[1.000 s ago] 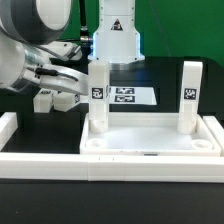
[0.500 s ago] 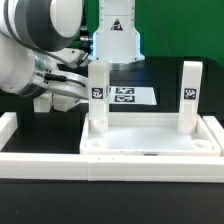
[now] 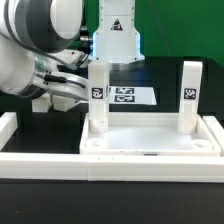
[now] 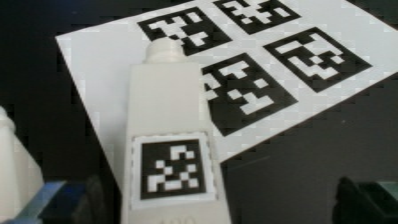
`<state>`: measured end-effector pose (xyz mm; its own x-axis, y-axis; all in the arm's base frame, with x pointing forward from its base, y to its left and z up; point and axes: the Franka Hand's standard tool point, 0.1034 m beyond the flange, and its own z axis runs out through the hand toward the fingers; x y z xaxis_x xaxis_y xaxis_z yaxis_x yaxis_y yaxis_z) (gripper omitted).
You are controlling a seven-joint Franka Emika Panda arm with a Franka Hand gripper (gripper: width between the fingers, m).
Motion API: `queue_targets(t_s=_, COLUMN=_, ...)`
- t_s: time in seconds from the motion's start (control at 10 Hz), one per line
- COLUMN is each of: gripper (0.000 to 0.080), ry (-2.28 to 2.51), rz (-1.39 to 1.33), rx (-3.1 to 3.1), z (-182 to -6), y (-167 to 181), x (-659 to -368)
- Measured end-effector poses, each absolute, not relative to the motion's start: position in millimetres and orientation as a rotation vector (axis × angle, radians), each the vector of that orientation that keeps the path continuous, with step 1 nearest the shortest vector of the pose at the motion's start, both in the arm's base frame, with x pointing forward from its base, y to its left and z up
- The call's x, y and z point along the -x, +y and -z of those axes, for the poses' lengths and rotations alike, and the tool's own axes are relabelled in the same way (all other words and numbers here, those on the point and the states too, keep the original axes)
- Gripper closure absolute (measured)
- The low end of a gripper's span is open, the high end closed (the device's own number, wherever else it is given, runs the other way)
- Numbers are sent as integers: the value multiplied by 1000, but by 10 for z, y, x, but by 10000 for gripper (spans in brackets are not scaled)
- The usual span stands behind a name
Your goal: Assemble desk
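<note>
At the exterior view's left, the arm (image 3: 30,50) leans in over the dark table, its gripper (image 3: 57,100) low and just beside the desk top (image 3: 150,150), which sits front and centre against the white border wall (image 3: 12,135). Behind the tray lies the marker board (image 3: 128,96). Two tagged legs stand upright in the far corner sockets, one (image 3: 98,95) nearest the gripper, the other (image 3: 190,92) at the exterior view's right. Only the wrist view settles the gripper (image 4: 214,200): its dark fingertips (image 4: 64,196) stand wide apart, closed on nothing. Between them stretches a tagged leg (image 4: 169,130), touched by neither finger, its narrow end over the marker board (image 4: 98,50). Which leg this is I cannot tell.
</note>
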<state>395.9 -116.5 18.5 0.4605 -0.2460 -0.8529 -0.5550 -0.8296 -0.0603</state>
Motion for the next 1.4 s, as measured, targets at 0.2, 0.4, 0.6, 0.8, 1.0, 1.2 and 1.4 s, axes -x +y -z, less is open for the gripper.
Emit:
queue_targets(t_s=0.2, gripper=192, ry=682, rz=-1312, rx=2383, z=-185, y=-1170, x=-3957)
queue_targets(t_s=0.4, gripper=343, ry=682, rz=-1311, rx=2384, z=-177, y=-1174, x=-3956)
queue_targets(t_s=0.6, gripper=514, ry=683, rz=-1312, rx=2384, z=-171, y=-1174, x=-3953)
queue_targets(t_s=0.8, gripper=514, ry=681, rz=-1311, rx=2385, z=-176, y=-1176, x=-3967)
queue_targets(t_s=1.0, gripper=514, ry=673, rz=-1295, rx=2395, z=-220, y=-1195, x=-4050)
queue_targets(t_s=1.2, gripper=514, ry=656, rz=-1295, rx=2379, z=-436, y=-1214, x=-4155)
queue_targets(t_s=1.4, gripper=514, ry=640, rz=-1277, rx=2385, z=-705, y=-1192, x=-4207)
